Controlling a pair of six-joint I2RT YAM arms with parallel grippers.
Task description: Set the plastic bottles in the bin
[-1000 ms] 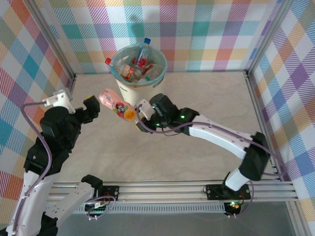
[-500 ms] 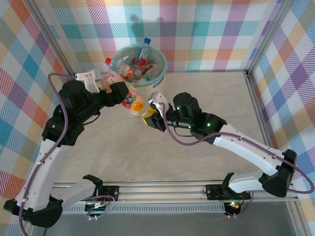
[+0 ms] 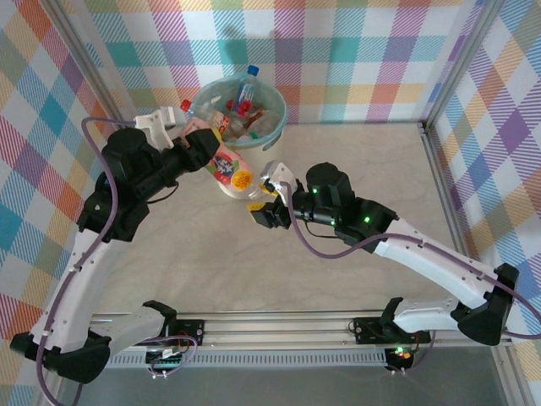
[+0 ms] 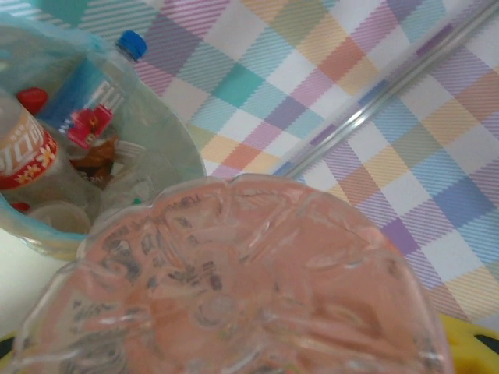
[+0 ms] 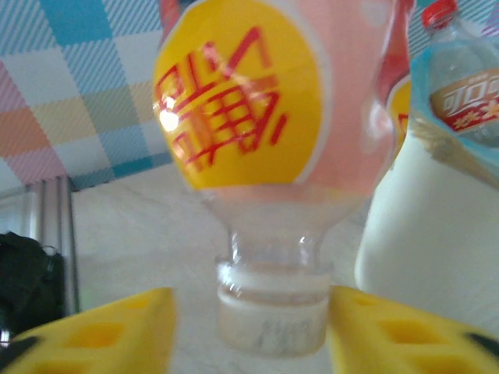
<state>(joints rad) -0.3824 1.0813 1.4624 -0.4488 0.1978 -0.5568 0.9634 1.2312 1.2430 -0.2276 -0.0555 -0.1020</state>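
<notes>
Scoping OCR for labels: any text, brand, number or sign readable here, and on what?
Nothing reads cleanly.
pink bottle: red stylised characters on its round yellow label, illegible.
red-capped bottle in the bin: orange characters on its label, blurred.
blue-capped bottle: white lettering on blue label, blurred.

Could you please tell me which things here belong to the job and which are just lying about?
Job:
- pink bottle, held by the left hand
- right hand, open at its cap
- bottles already in the bin

Not the job:
- checked walls
- metal rail
- table
</notes>
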